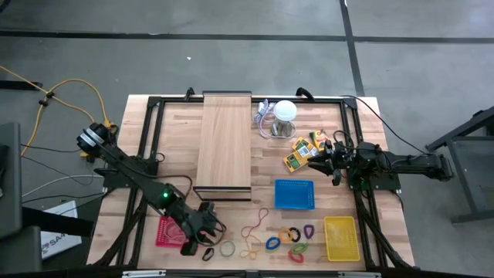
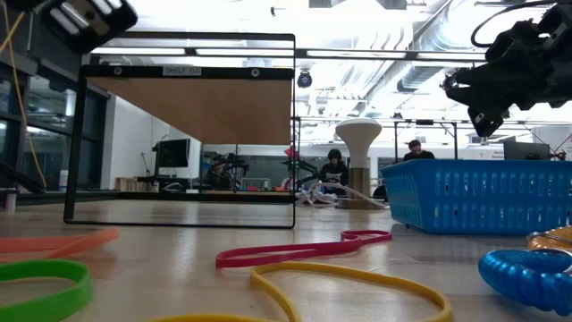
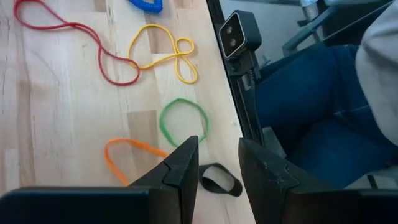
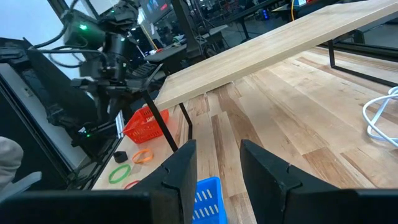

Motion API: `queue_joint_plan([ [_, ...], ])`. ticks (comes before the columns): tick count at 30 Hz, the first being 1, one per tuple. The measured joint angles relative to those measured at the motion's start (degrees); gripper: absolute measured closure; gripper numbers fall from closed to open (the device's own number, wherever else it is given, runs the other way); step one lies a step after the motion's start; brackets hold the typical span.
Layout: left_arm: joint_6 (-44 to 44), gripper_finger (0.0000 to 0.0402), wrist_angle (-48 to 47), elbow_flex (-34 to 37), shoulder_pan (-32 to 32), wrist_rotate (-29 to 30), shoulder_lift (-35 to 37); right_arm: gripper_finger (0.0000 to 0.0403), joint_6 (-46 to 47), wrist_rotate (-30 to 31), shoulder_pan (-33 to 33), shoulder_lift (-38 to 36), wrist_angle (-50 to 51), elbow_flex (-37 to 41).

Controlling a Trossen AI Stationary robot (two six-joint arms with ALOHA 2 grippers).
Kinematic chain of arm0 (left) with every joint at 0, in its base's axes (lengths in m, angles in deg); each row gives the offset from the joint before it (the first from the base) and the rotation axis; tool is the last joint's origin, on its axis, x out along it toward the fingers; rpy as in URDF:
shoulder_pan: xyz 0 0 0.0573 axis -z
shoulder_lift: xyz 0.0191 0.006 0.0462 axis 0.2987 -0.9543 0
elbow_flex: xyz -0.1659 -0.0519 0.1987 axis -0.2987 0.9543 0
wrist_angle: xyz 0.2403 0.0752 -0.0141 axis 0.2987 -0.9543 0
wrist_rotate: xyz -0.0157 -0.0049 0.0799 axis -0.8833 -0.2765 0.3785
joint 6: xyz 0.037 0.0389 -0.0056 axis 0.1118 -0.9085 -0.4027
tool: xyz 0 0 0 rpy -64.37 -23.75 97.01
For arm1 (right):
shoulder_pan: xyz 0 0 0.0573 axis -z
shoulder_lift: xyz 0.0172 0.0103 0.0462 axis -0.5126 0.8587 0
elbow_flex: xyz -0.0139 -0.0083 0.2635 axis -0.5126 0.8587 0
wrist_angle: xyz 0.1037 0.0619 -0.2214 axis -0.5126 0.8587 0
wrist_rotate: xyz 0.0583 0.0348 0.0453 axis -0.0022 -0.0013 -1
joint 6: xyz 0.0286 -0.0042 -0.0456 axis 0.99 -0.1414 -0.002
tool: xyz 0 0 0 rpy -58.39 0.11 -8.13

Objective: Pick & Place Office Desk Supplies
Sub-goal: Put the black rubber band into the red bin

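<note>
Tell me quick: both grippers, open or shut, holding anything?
Left gripper: open, empty, above the black rubber band.
Right gripper: open, empty, raised near the blue basket.

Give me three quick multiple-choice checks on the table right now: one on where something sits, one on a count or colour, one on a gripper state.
1. Where does the blue basket sit in the high view?
A. Left of the red basket
B. Between the wooden board and the yellow basket
C. On top of the board

2. How many baskets are on the table?
A. One
B. Two
C. Three

3. What is the left gripper doing?
A. Open, above the black rubber band
B. Shut on the green rubber band
C. Resting inside the blue basket

Answers: 1 B, the high view shows it right of the board and up-left of the yellow basket. 2 C, red, blue and yellow show. 3 A, the left wrist view shows a gap between the fingers with the black band below it.
</note>
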Motion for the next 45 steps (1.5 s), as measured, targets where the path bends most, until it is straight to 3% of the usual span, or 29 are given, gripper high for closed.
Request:
queue_joint_plan([
  [9,0.41,0.0291,-10.19,-12.22,2.41,3.73,-8.26,0.0292,0.00,0.00,0.00,0.00,0.00,0.00],
  [15,8.08,0.0291,-18.07,-17.25,3.42,6.94,-12.11,0.0292,0.00,0.00,0.00,0.02,-0.02,0.00],
  [31,24.66,0.0291,-21.80,-17.26,7.14,7.91,-16.37,0.0292,0.00,0.07,0.00,0.15,-0.09,0.00],
  [38,23.61,0.0291,-21.96,-17.28,6.30,3.36,-19.23,0.0292,0.00,0.04,0.00,0.17,-0.07,0.00],
  [45,22.58,0.0291,-22.76,-17.35,6.35,3.43,-20.23,0.0292,0.00,0.03,0.00,0.15,-0.04,0.00],
])
